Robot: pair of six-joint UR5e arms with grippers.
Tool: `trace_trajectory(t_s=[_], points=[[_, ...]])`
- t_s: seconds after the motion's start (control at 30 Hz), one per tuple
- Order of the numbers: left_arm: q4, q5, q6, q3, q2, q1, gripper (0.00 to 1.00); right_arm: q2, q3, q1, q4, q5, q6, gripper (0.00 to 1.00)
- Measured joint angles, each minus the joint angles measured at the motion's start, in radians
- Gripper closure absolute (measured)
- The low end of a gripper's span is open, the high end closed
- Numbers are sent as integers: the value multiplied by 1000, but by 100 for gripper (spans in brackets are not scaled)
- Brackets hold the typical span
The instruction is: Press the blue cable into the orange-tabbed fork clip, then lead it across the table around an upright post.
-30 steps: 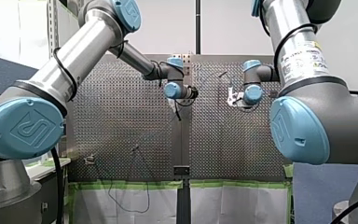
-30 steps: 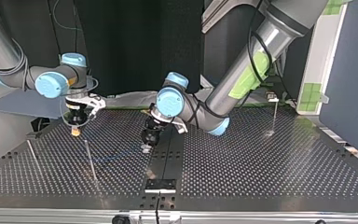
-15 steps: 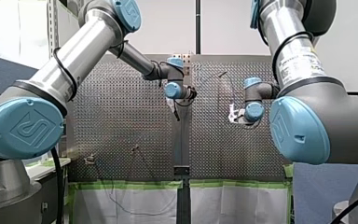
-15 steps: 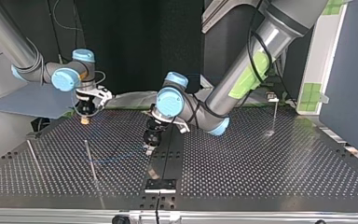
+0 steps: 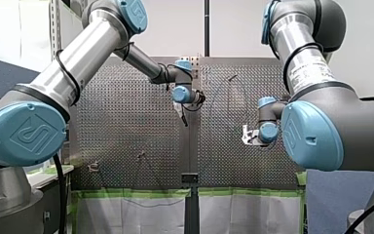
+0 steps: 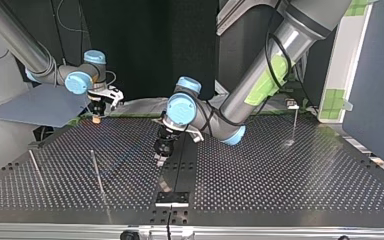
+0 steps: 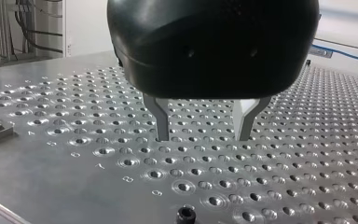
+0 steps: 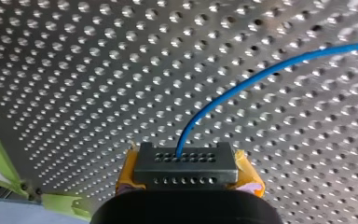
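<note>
- Right wrist view: one blue cable (image 8: 242, 83) comes out from between the yellow pads of my right claw (image 8: 186, 163), which is clamped on it. From there the cable arcs ahead of the claw and off to one side, above the perforated tabletop (image 8: 74, 70).
- Left wrist view: my left claw (image 7: 202, 137) hangs with its two metal fingers (image 7: 161, 121) spread wide and nothing between them, tips just above the tabletop. Two black bolts (image 7: 185, 213) sit in the plate, one near the claw and one well off to the side.
- Top view: two arms work over one tabletop. My right arm (image 6: 25, 50) enters at the view's left, its claw above the far edge. My left arm (image 6: 260, 85) enters at the right, its claw pointing down near the middle. Three upright posts (image 6: 98, 175) stand here, two at the view's left and one at the far right. The cable is too faint to trace.
- Front view: the two claws are well apart, my left near the tabletop's middle seam, my right toward the view's right.
</note>
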Motion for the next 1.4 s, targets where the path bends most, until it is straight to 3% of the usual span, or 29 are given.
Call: trace_trajectory(t_s=[0.33,0.53,0.93,1.4], points=[[-7,11,1,0,0,-4,33,21,1,1,-16,-3,-9,100],[-22,12,1,0,0,-5,33,63,1,5,-28,-2,-11,100],[-63,-15,25,0,0,-1,33,171,0,-1,-110,6,26,100],[-78,-18,35,0,1,-2,33,276,0,-16,-155,11,35,100]])
